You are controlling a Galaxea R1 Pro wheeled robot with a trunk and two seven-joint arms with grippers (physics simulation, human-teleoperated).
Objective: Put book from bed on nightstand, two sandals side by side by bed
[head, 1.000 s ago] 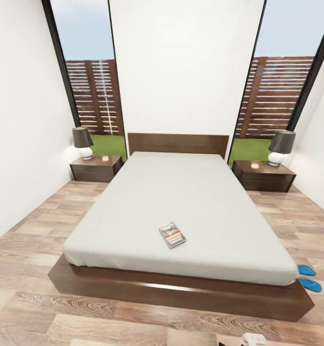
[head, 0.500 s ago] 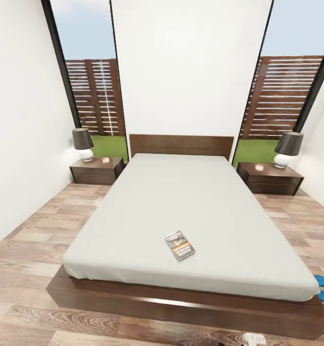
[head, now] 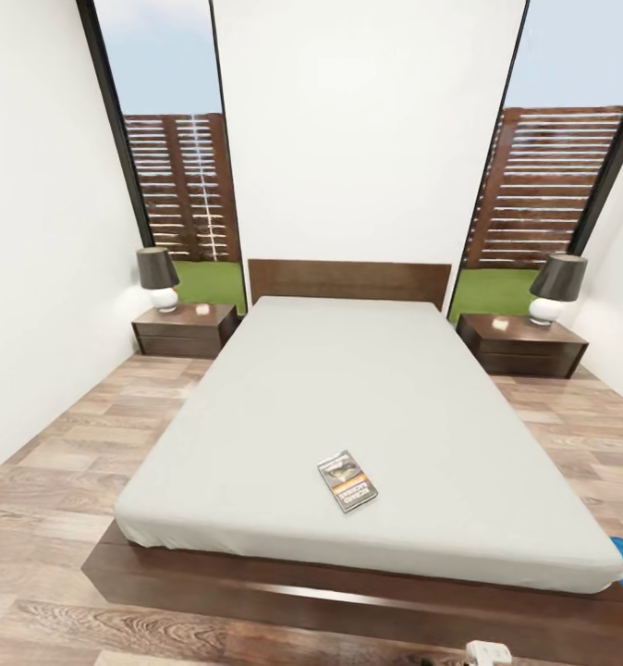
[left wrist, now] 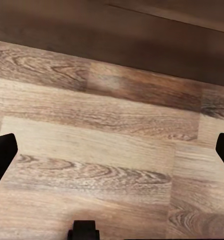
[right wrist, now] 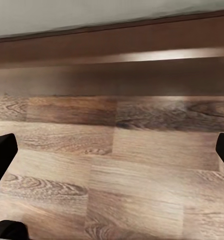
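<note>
Meanwhile, the book [head: 348,481] is seen low-centre on the bed [head: 367,407].
Both grippers [left wrist: 112,150] [right wrist: 112,150] are spread wide, empty; the frame could be bumped if approached carelessly.

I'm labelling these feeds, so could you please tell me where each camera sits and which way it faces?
Head view: high, facing the bed from its foot, with the book and nightstands.
Left wrist view: on the left arm, facing the wood floor; open left pincer fingertips at the edges.
Right wrist view: facing the floor and bed frame; right pincer open.
Both wrist views share the floor and frame.
</note>
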